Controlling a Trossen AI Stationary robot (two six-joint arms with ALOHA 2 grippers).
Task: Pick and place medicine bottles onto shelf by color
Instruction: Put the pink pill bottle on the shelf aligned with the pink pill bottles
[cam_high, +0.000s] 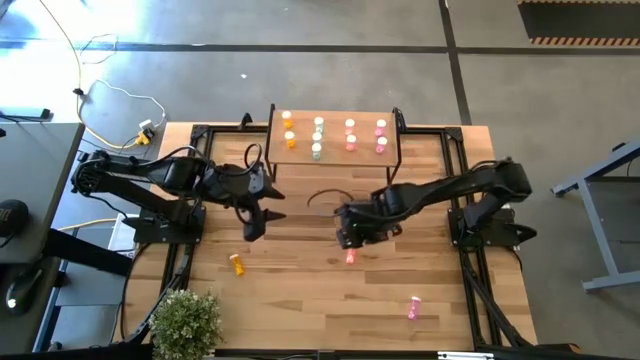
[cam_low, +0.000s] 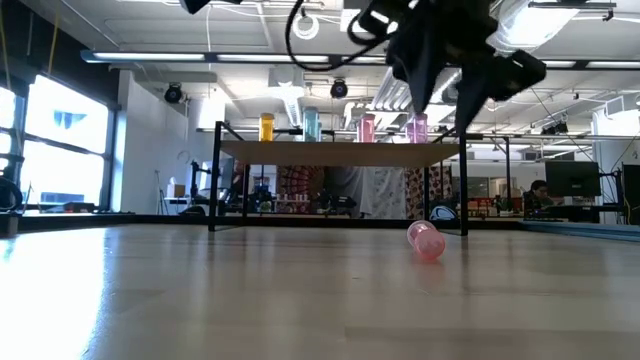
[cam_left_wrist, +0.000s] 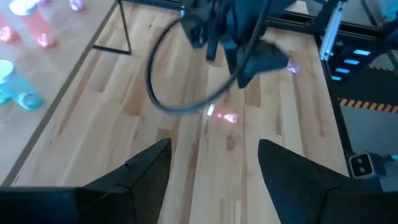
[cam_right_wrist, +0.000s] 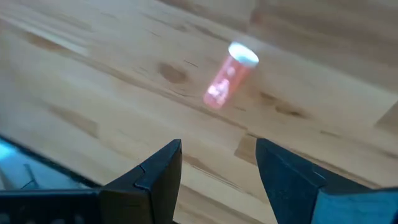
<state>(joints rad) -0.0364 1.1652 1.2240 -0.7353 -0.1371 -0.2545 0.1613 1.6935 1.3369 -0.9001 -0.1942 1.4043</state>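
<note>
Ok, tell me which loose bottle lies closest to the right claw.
The salmon bottle on its side, just below the right claw; the orange and pink ones lie farther off.

Potted plant (cam_high: 186, 322) at table (cam_high: 300, 300) corner; yellow cable (cam_high: 145, 133) on floor.

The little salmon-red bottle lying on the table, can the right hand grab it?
Probably yes. The right hand hangs open just above the lying salmon-red bottle, with only bare wooden tabletop between them.
</note>
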